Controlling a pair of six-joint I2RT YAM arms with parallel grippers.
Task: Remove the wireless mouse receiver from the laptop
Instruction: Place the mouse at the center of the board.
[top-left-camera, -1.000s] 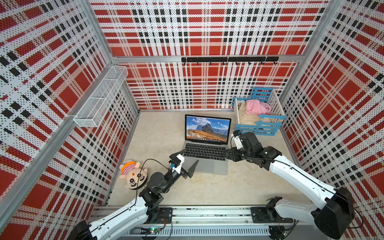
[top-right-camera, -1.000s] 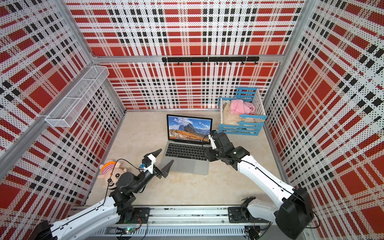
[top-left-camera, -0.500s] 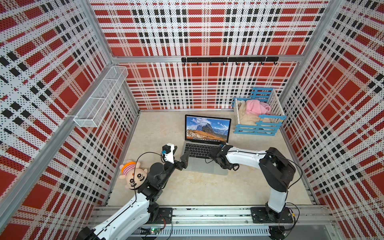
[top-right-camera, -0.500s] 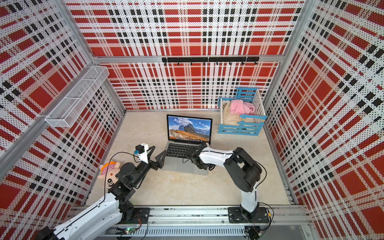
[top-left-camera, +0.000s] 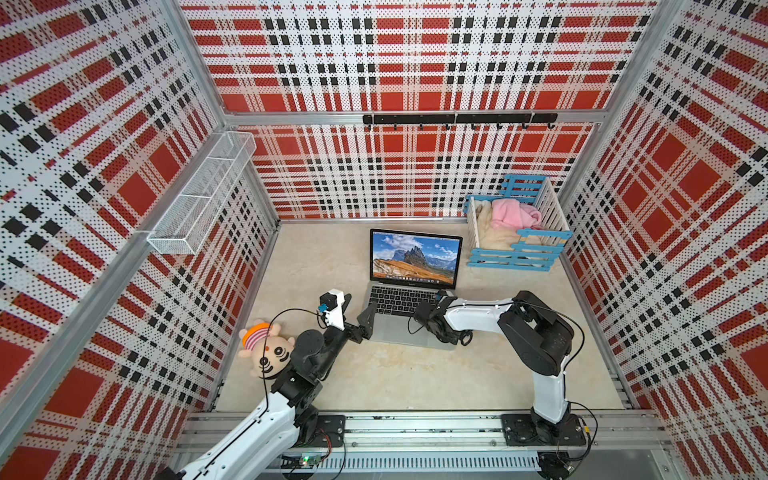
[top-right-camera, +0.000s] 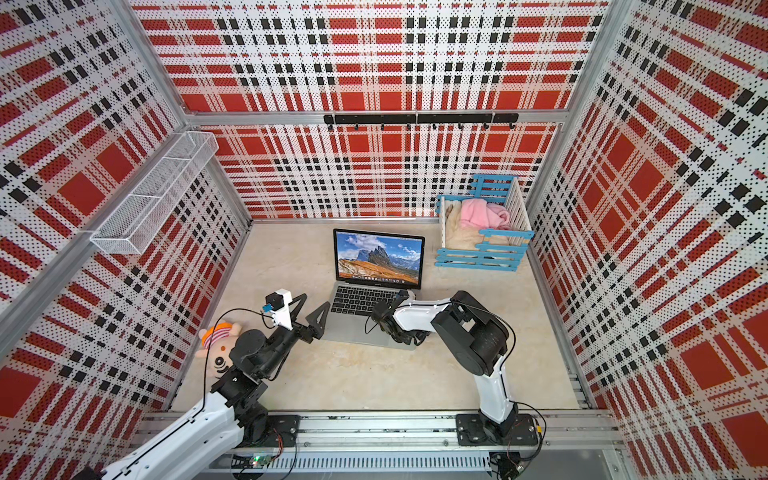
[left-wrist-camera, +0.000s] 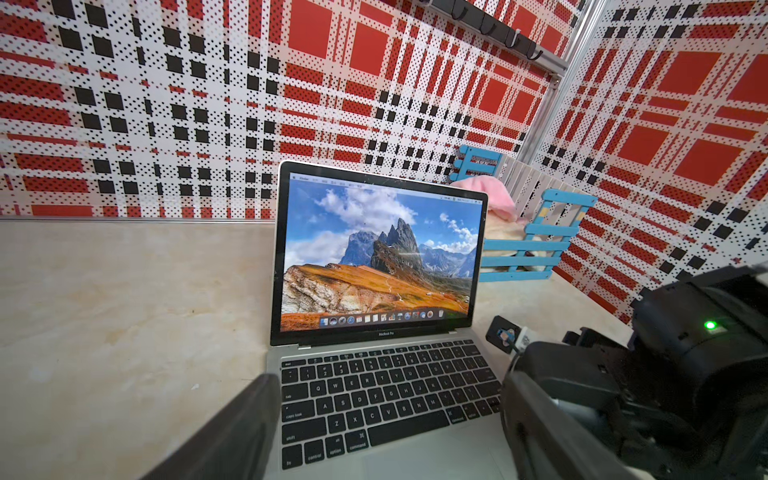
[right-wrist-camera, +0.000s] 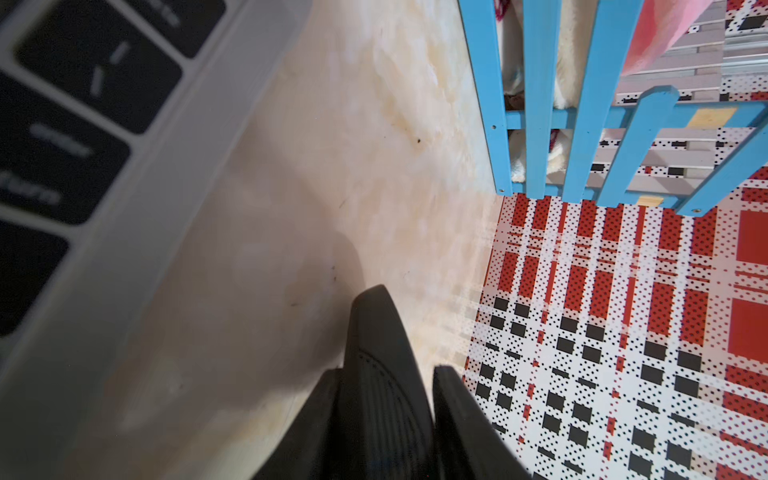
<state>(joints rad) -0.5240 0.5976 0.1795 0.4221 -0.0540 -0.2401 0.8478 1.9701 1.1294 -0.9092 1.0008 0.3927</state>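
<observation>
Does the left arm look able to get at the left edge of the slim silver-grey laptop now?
Probably yes. The black left gripper, jaws wide open, hangs right at the laptop's left edge, near its front corner. Beside it lies only bare beige table; nothing seems to block the way.

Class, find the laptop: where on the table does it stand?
In both top views the laptop stands open near the middle of the table, blue crate behind to its right.
</observation>
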